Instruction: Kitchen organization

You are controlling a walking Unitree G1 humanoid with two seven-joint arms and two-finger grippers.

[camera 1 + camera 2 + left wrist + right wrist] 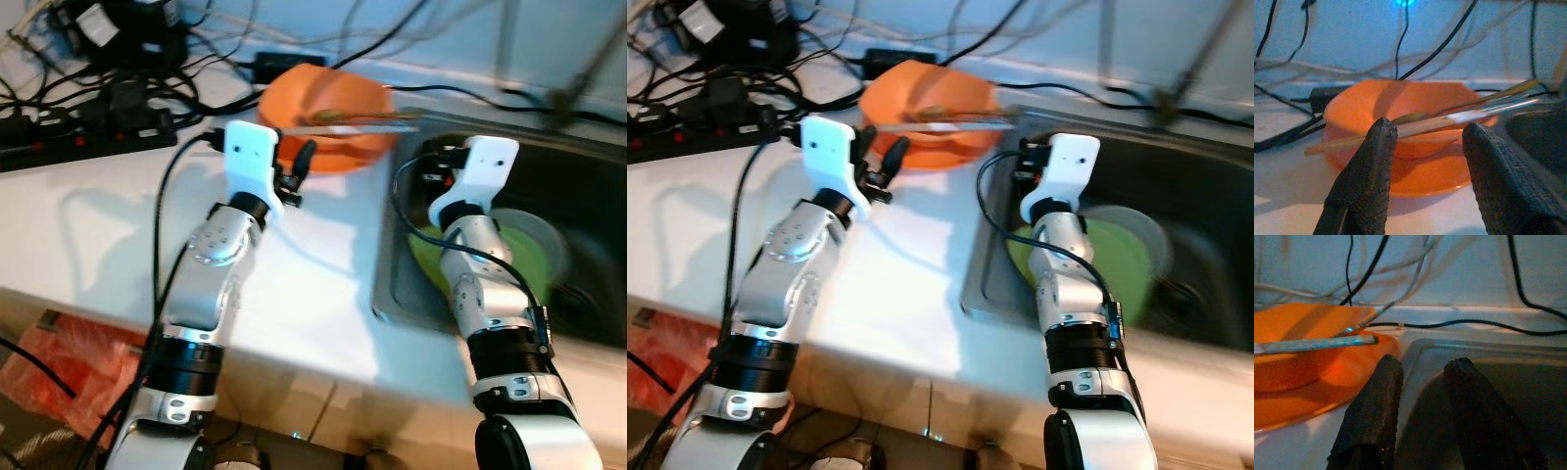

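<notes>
An orange bowl [328,108] stands on the white counter [118,215] at the back, beside the sink. Chopsticks and a thin utensil [367,119] lie across its rim. My left gripper [297,168] hovers just in front of the bowl's left side, open; in the left wrist view the chopsticks [1449,120] cross the gap between its fingers [1371,161] without being held. My right gripper [1027,162] is open over the sink's back left corner, next to the bowl [1298,367], with nothing between its fingers [1376,406].
The steel sink [387,284] holds a green plate [524,250] and a drain at the right. Black power strips [59,147] and tangled cables [147,59] crowd the counter's back left. A red bag [69,377] lies on the floor below.
</notes>
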